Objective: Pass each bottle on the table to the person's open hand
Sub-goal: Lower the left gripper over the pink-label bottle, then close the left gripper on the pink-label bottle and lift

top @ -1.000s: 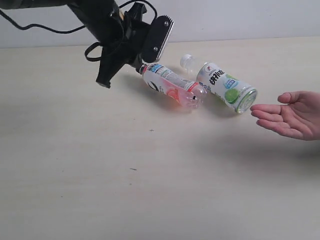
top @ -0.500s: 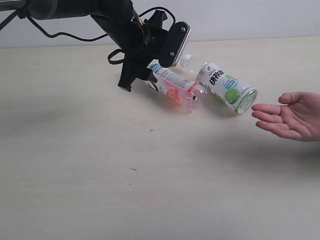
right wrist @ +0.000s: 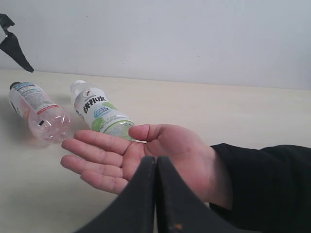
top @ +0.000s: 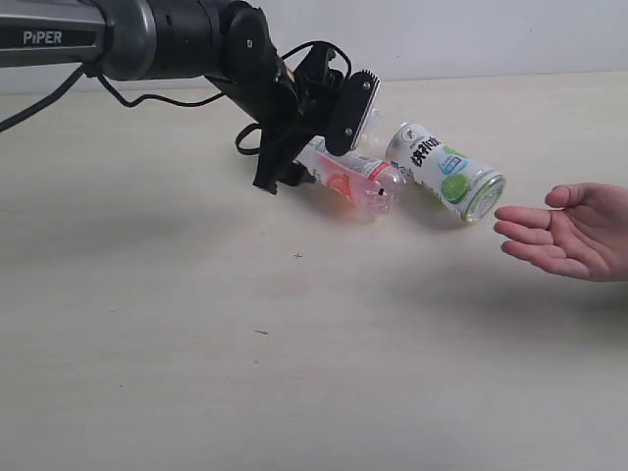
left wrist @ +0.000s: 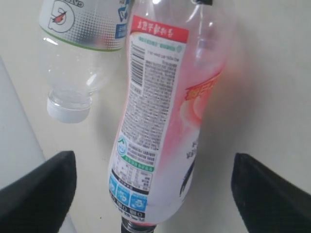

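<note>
Left arm has swung over toward 3 o'clock since the earlier frame, and its jaws have gone from closed to spread wide. Bottles and hand have not shifted.

- Left gripper [top: 304, 162]: wide open, holding nothing, hanging over the cap end of the pink bottle [top: 358, 182]. In the left wrist view the two fingers flank the bottle, well clear on both sides.
- Pink bottle: lying on its side on the table [top: 294, 343], at about 1 o'clock from the table's middle in the exterior view. Dark cap points to 10 o'clock, base to 4 o'clock.
- Green-lime bottle [top: 442, 172]: also on its side, just beside the pink one at its 3 o'clock. White cap points to 10 o'clock.
- Person's open hand [top: 569, 231]: palm up at the 3 o'clock edge, near the lime bottle's base and not touching it.
- Right gripper [right wrist: 155, 162]: fingers pressed together, empty, pointed at the palm.

Handling, my judgement: the pink bottle looks clear and near empty, so light. Thin plastic should dent under a hard squeeze. Its round, glossy body could roll or slip. Best hold is across the labelled body just below the shoulder, square to the axis. Watch for nudging the lime bottle.
</note>
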Available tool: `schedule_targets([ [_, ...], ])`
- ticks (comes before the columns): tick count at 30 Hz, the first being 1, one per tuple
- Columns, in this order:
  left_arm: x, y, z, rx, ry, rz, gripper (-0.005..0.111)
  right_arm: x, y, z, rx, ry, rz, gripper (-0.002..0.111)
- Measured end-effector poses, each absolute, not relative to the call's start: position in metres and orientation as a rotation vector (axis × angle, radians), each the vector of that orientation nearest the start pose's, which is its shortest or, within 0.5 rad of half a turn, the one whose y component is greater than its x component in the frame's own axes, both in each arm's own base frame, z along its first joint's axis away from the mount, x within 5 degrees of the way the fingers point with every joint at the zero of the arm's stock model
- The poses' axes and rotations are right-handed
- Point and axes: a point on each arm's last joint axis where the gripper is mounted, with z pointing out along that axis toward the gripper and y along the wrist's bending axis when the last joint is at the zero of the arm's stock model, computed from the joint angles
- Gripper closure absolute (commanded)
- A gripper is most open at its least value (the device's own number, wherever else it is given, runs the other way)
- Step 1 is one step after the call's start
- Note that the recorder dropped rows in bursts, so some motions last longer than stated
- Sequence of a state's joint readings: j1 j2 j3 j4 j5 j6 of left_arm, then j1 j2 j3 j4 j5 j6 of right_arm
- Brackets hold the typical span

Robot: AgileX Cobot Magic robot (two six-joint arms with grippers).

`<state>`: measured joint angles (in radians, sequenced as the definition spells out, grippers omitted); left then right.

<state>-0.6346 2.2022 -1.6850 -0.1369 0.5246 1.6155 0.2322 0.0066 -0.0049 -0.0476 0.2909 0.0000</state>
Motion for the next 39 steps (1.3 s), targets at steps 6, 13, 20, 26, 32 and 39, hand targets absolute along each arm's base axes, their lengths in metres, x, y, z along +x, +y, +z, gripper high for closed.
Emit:
schedule_targets([
  [6,0.392,-0.296,0.157,2.229,1.209,0.262,0.024,0.054,0.011,0.188,-0.236,1.762,0.123,0.108],
  [13,0.395,-0.298,0.146,2.216,1.210,0.272,0.024,0.054,0.011,0.188,-0.236,1.762,0.123,0.108],
  [20,0.398,-0.300,0.133,2.203,1.212,0.279,0.024,0.054,0.011,0.188,-0.236,1.762,0.123,0.108],
  [26,0.401,-0.301,0.120,2.190,1.213,0.290,0.024,0.054,0.011,0.188,-0.236,1.762,0.123,0.108],
  [32,0.404,-0.303,0.121,2.154,1.197,0.315,0.025,0.054,0.011,0.188,-0.236,1.762,0.123,0.108],
  [39,0.405,-0.303,0.121,2.145,1.197,0.317,0.025,0.054,0.011,0.188,-0.236,1.762,0.123,0.108],
])
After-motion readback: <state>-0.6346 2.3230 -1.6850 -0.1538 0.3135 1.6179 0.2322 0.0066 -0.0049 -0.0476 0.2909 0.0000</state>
